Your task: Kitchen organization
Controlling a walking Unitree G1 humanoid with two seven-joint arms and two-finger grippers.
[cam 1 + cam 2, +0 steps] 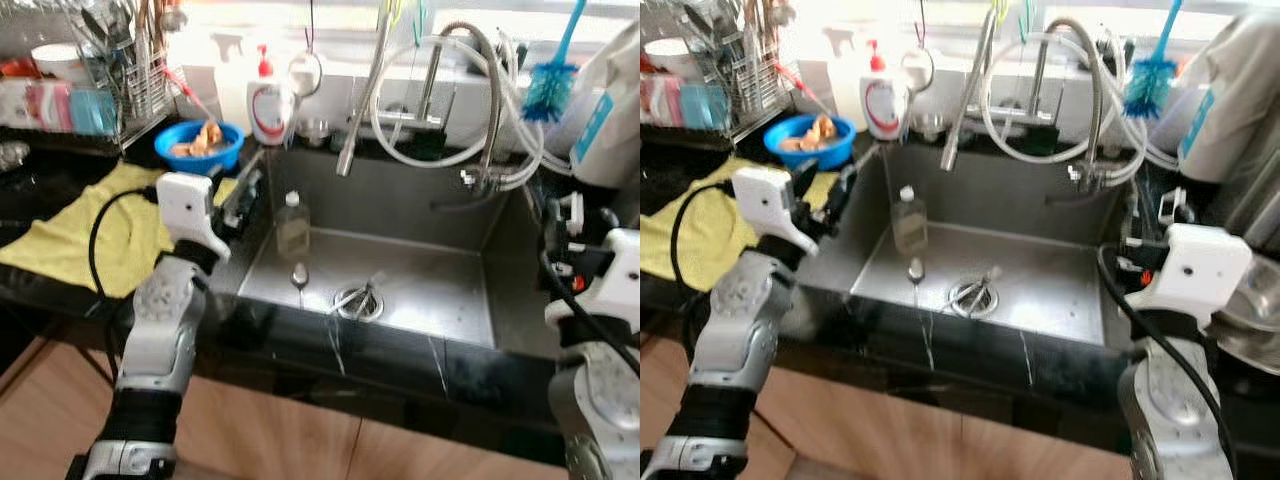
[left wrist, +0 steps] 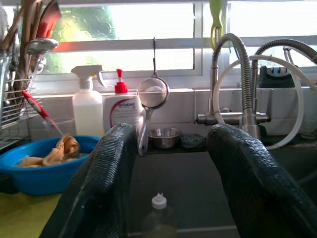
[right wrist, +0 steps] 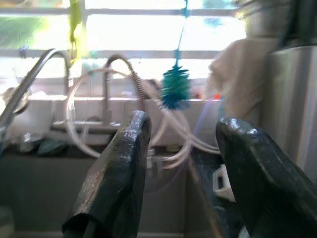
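Observation:
A steel sink (image 1: 430, 270) is set in the black counter. In it a clear bottle (image 1: 292, 225) with a white cap stands upright near the left wall, a spoon (image 1: 299, 275) lies in front of it, and a strainer (image 1: 358, 300) sits in the drain. My left gripper (image 1: 250, 180) hovers open over the sink's left rim, just left of the bottle and apart from it. In the left wrist view the bottle (image 2: 158, 218) stands low between the spread fingers (image 2: 99, 188). My right gripper (image 1: 558, 215) is open and holds nothing, raised at the sink's right edge.
A blue bowl (image 1: 200, 145) with scraps, a yellow cloth (image 1: 90, 235) and a dish rack (image 1: 100, 70) lie on the left counter. A soap pump bottle (image 1: 270, 105), faucets with hoses (image 1: 480, 100) and a teal brush (image 1: 550, 85) line the back. A steel pot (image 1: 1250, 310) stands right.

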